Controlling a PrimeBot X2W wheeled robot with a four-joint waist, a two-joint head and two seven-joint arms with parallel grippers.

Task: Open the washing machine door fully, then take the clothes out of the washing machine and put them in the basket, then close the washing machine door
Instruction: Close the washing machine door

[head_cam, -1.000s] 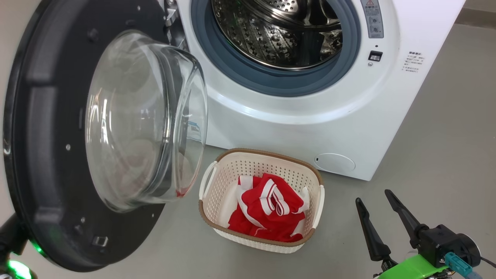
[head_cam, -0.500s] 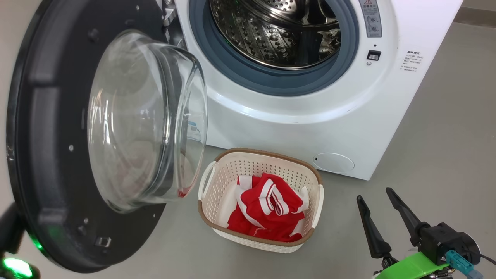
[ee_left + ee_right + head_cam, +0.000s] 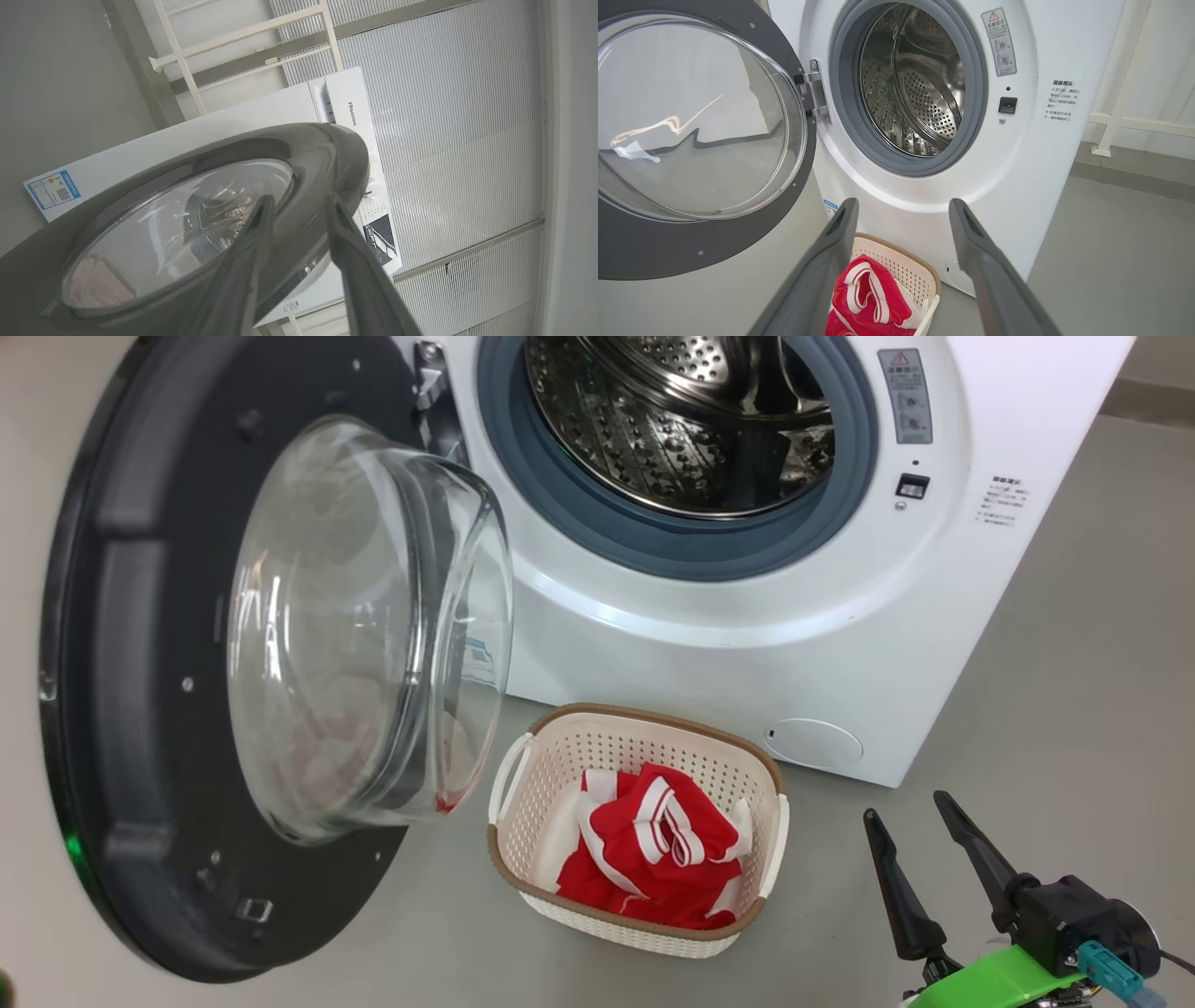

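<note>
I see washing machine door (image 3: 121, 709) swung wide | clothes (image 3: 653, 840) (red, white stripes) in basket (image 3: 644, 714) before washing machine (image 3: 709, 663) | left pincer (image 3: 299, 210) half-parted at door's outer rim, contact unclear | right pincer (image 3: 905, 805) spread wide, empty, right of basket

From where I stand I count one washing machine (image 3: 709, 653), with one round door (image 3: 112, 709), one steel drum (image 3: 672, 439), one grey-blue gasket (image 3: 597, 527) and one round flap (image 3: 814, 744) low on its front. There is one basket (image 3: 653, 714), and in it one heap of red clothes (image 3: 644, 859); how many garments make it up I cannot tell. There are two grippers, the left gripper (image 3: 299, 207) and the right gripper (image 3: 906, 807), each with two long dark fingers, four in all.
</note>
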